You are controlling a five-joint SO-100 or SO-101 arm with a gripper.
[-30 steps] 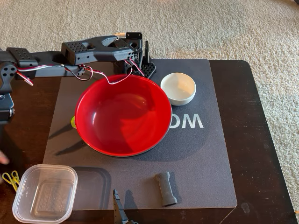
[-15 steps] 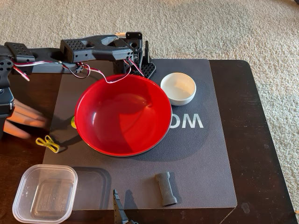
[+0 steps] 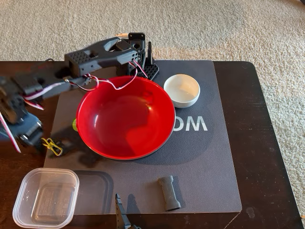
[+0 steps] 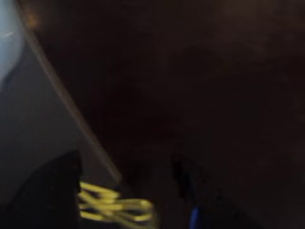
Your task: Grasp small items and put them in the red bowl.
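The red bowl (image 3: 125,117) sits mid-mat, nothing visible inside it. A tiny yellow clip (image 3: 52,146) lies at the mat's left edge. My gripper (image 3: 39,139) is blurred and hangs low just left of the clip. In the wrist view the clip (image 4: 112,206) lies between my two dark fingers (image 4: 52,191), nearer the left one, and the gripper (image 4: 128,200) is open around it. A clear square tub (image 3: 46,197) stands at the front left corner. A dark grey spool-shaped bar (image 3: 169,192) lies on the mat's front edge.
A small white bowl (image 3: 181,89) stands right of the red bowl's far rim. The grey mat (image 3: 209,162) covers a dark wooden table (image 3: 262,143), with carpet beyond. A yellow-green bit (image 3: 75,125) peeks from under the red bowl's left rim. A black part (image 3: 121,214) pokes in at the bottom edge.
A hand laid the yellow clip on the mat's left edge and withdrew. My arm swung down and right, bringing the gripper beside the clip.
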